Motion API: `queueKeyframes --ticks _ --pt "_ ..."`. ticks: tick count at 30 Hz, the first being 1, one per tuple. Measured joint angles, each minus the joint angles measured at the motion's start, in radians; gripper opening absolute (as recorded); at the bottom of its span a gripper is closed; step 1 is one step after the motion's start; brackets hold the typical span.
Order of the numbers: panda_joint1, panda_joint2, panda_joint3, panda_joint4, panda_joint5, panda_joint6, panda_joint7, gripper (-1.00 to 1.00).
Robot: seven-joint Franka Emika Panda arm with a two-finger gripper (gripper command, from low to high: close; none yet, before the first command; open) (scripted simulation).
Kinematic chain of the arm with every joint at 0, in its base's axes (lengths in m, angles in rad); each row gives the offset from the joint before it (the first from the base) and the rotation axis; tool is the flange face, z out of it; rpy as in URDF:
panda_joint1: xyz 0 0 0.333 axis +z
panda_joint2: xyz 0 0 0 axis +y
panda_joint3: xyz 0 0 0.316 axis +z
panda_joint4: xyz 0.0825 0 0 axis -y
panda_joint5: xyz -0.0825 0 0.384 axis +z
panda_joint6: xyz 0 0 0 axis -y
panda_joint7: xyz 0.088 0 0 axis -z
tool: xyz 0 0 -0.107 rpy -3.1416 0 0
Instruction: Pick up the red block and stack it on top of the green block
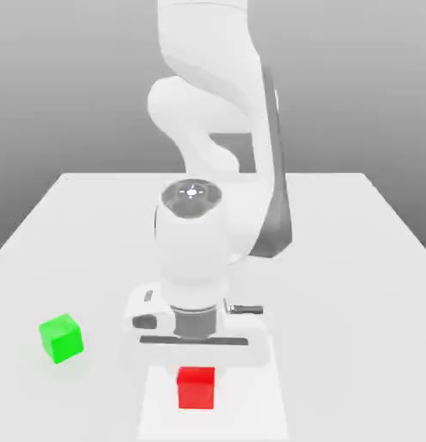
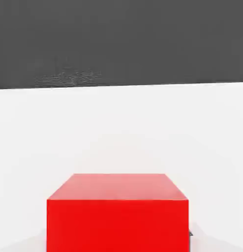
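Gripper [image 1: 197,373] low over table [image 1: 354,224], jaws closed on red block [image 1: 197,387] near front edge. Check grip is square, then lift straight up. Green block [image 1: 61,337] sits well apart toward exterior view's left; clear its top before lowering.

A white table [image 1: 87,224] stands before a plain grey backdrop [image 1: 70,78].

White table [image 1: 96,224], matte and flat, plain grey backdrop [image 1: 70,78] behind it
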Motion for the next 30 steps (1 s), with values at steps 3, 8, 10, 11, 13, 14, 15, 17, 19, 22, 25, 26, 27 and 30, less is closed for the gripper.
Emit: queueKeyframes --ticks 3,8,10,11,13,14,15,17,19,22,25,26,27,30 --pt "0.002 -0.098 -0.004 -0.015 -0.010 -0.083 0.007 -1.00" --pt "-0.053 -0.198 -0.043 -0.034 -0.045 -0.160 -0.106 -1.00" --pt "-0.098 -0.217 -0.061 -0.040 -0.062 -0.171 -0.189 -1.00" --pt "-0.119 -0.226 -0.070 -0.043 -0.069 -0.175 -0.232 -1.00" --pt "-0.161 -0.243 -0.085 -0.049 -0.080 -0.184 -0.320 -1.00" --pt "-0.181 -0.251 -0.093 -0.052 -0.084 -0.189 -0.366 -1.00" --pt "-0.202 -0.260 -0.099 -0.055 -0.087 -0.193 -0.412 -1.00" --pt "-0.249 -0.275 -0.107 -0.061 -0.090 -0.202 -0.507 -1.00" --pt "-0.276 -0.290 -0.135 -0.067 -0.089 -0.210 -0.604 -1.00" --pt "-0.323 -0.310 -0.167 -0.076 -0.083 -0.222 -0.753 -1.00" --pt "-0.366 -0.326 -0.202 -0.085 -0.070 -0.234 -0.907 -1.00" --pt "-0.380 -0.331 -0.214 -0.088 -0.065 -0.238 -0.960 -1.00" --pt "-0.392 -0.334 -0.224 -0.091 -0.058 -0.241 -1.009 -1.00" --pt "-0.390 -0.299 -0.224 -0.088 -0.026 -0.209 -1.070 -1.00"
